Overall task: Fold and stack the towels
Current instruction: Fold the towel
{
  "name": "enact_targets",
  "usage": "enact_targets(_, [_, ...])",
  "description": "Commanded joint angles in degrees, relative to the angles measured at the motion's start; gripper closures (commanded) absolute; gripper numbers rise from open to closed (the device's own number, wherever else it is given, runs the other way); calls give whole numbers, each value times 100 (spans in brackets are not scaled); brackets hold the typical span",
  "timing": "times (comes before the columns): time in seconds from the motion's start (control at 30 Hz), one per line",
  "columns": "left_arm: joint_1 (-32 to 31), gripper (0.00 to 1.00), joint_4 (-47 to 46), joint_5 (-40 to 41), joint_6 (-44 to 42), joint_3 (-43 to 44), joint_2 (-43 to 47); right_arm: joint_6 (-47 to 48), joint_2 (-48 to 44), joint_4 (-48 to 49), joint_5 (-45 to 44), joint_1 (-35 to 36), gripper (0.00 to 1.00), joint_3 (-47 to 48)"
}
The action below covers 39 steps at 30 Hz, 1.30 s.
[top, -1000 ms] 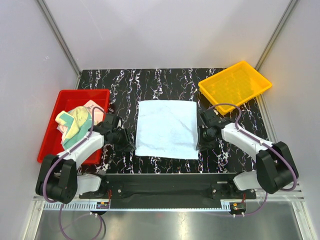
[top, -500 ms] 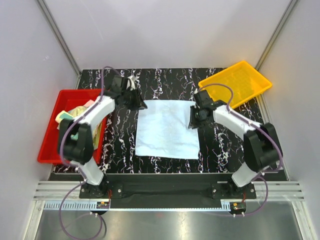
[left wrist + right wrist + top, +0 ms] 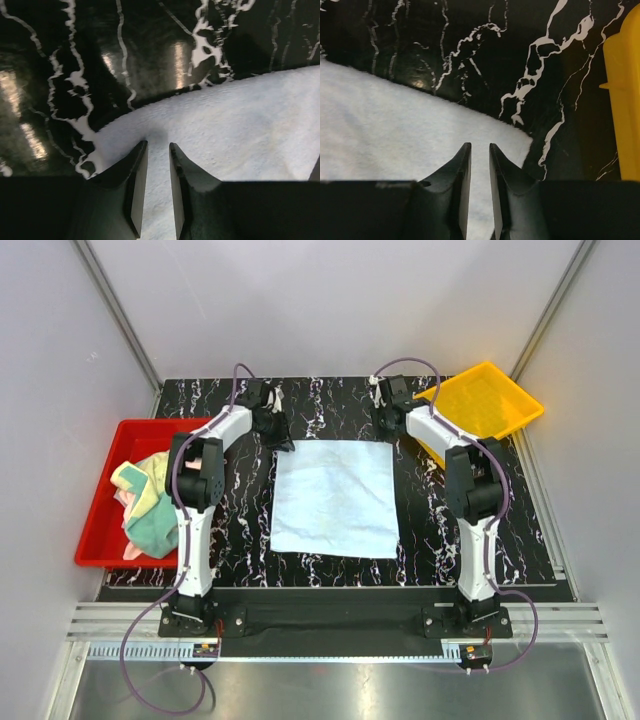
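Black marbled table (image 3: pixel 320 400) under plain white walls, and one light blue towel (image 3: pixel 335 495) lies spread flat in the middle of it, square to the arms. Both arms are stretched right out to its far edge, one to each corner. That looks like the set-up for a first fold, lifting the far edge and bringing it toward the near one.

Left gripper (image 3: pixel 157 145) sits over the far left corner. In its own camera the two fingers are only a narrow slit apart, with towel showing through the gap. I see no cloth caught between them, so I read it as poised over the corner, not pinching.

Right gripper (image 3: pixel 480 146) mirrors it at the far right corner, again slightly parted, tips just inside the towel's edge with bare table beyond. No cloth is visibly clamped there either (though the tips themselves hide whatever is directly beneath them).

Taking two corners at once makes sense for soft cloth: one grip would let the edge sag and twist, while two should carry it over straight.

Off to the left, a red tray (image 3: pixel 100 535) holds a rumpled heap of towels (image 3: pixel 150 505) in yellow-green, peach-pink and green, waiting their turn. At the far right a yellow tray (image 3: pixel 480 405) sits angled, probably where the folded stack is meant to go. By my reckoning the job is barely started.
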<state>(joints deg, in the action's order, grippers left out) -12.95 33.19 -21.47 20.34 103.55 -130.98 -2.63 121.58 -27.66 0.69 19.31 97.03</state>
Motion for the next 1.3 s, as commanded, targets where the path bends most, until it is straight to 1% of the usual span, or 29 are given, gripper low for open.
enact_targets(0.0, [65, 71, 162, 433, -302, 324, 29, 658, 401, -231, -218, -208, 73, 412])
enact_targets(0.1, [56, 70, 214, 644, -372, 333, -42, 869, 630, -275, -70, -287, 74, 571])
enact_targets(0.13, [64, 68, 240, 697, -468, 333, -59, 974, 691, -310, 175, -348, 73, 641])
enact_targets(0.17, [65, 67, 267, 776, -530, 333, -51, 1010, 805, -319, 273, -375, 70, 667])
enact_targets(0.23, [65, 63, 311, 811, -724, 350, -33, 1255, 902, -529, 475, -410, 69, 816])
enact_targets(0.27, [56, 60, 398, 733, -785, 455, -24, 1352, 981, -591, 546, -419, 68, 852])
enact_targets(0.37, [56, 57, 530, 321, -1145, 631, 54, 1686, 991, -776, 827, -419, 66, 966])
enact_targets(0.43, [56, 55, 635, 328, -1426, 754, 134, 1889, 956, -785, 950, -419, 65, 1010])
enact_targets(0.53, [56, 53, 908, 574, -1813, 1070, 152, 2160, 973, -881, 1064, -428, 62, 1203])
enact_targets(0.6, [65, 50, 1005, 574, -1998, 1202, 90, 2311, 1095, -1082, 1257, -481, 62, 1352])
enact_targets(0.73, [73, 49, 1198, 715, -2437, 1413, -156, 2662, 1473, -1601, 1285, -525, 60, 2054])
enact_targets(0.83, [82, 49, 1392, 653, -2692, 1641, -402, 2812, 1667, -1813, 1521, -569, 60, 2389])
enact_targets(1.03, [91, 49, 1603, 618, -2983, 1897, -727, 2962, 2045, -2252, 1733, -648, 62, 2864])
enact_targets(1.13, [100, 50, 1568, 565, -3080, 1836, -789, 3058, 2107, -2323, 1733, -657, 64, 2839])
enact_targets(1.2, [91, 52, 1594, 706, -3088, 1871, -885, 3128, 2151, -2340, 1628, -665, 68, 2839])
enact_targets(1.23, [100, 55, 1594, 732, -3088, 1880, -903, 3137, 2151, -2340, 1610, -674, 70, 2839])
enact_targets(1.27, [100, 60, 1594, 698, -3088, 1888, -929, 3164, 2142, -2314, 1619, -674, 72, 2830])
